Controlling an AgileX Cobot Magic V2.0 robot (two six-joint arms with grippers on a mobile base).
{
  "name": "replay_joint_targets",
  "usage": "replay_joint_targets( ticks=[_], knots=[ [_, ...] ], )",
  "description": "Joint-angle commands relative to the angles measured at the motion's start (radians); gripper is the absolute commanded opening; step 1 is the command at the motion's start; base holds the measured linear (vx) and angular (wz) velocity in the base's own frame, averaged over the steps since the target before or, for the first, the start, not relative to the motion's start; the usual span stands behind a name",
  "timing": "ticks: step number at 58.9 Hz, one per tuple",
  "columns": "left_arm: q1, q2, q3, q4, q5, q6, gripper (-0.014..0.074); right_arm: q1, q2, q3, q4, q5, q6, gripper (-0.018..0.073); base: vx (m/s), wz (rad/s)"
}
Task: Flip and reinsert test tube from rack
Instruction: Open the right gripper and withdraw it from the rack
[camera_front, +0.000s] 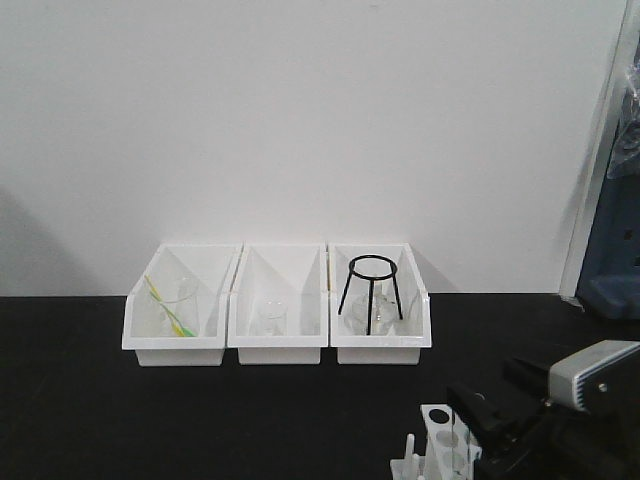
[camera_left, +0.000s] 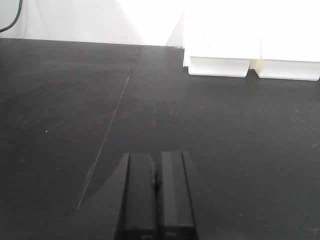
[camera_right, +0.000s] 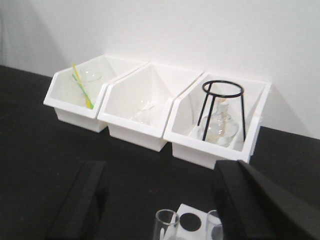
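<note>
At the lower edge of the right wrist frame, the black right gripper (camera_right: 160, 200) spreads wide, empty, over the small white plastic test-tube rack (camera_right: 190, 221), while the black left gripper (camera_left: 157, 185) is pressed closed, empty.

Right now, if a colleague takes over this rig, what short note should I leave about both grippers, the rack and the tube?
Left gripper: shut, empty, low over the black table, away from the work.
Right gripper: open, poised above the small white plastic test-tube rack, holding nothing.
Clear glass test tube: upright in the rack, near the front edge, before the right storage bin.
Done: approach only.
Left: grasp the tube, lift, flip, reinsert.
</note>
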Motion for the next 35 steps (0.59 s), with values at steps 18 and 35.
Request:
replay_joint_targets(
  ticks=[18, 35],
  knots=[
    [-0.007, -0.012, 0.0, -0.003, -0.087, 0.0, -0.0006, 0.0, -0.429, -0.053, 0.008, 0.287, 0.08, 0.0515, 0.0, 0.0],
    [-0.007, -0.012, 0.0, -0.003, -0.087, 0.0, -0.0006, 0.0, -0.533, -0.05, 0.012, 0.288, 0.079, 0.0515, 0.0, 0.0]
  ],
)
